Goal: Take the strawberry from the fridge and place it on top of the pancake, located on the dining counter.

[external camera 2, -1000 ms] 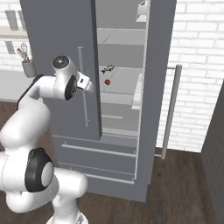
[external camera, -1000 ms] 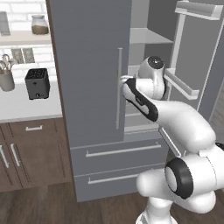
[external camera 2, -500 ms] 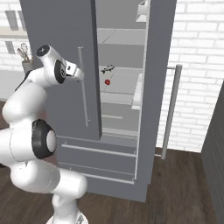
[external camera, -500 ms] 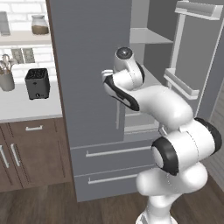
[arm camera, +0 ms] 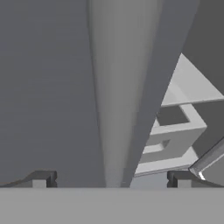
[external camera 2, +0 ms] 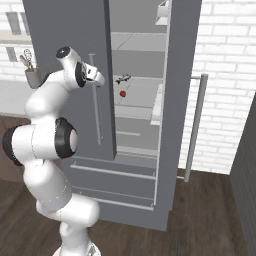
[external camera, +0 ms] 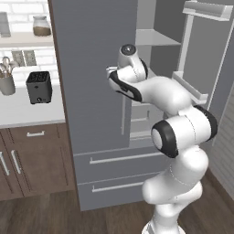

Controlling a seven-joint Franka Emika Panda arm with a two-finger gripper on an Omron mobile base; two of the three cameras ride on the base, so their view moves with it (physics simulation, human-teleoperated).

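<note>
On a middle shelf inside the fridge, seen from the right base view, lies one strawberry, a small red dot near the shelf's front edge. Just above and behind it sits one small dark item, too small to identify. The fridge has two upper doors: the right one stands swung open with its single long silver handle on the outer face, and the left one is shut, carrying one vertical bar handle. Below are two drawers, each with one horizontal handle. The open door's inner side holds bins, and I cannot tell what they contain.

The gripper is raised in front of the shut left door, close to its inner edge, with the jaws spread wide and the door's handle between them; in the hand view the handle runs up between the two fingertips.

To the left, on the white counter over brown cabinets, stand one black toaster and one grey cup of utensils. One jar sits on the shelf above.
</note>
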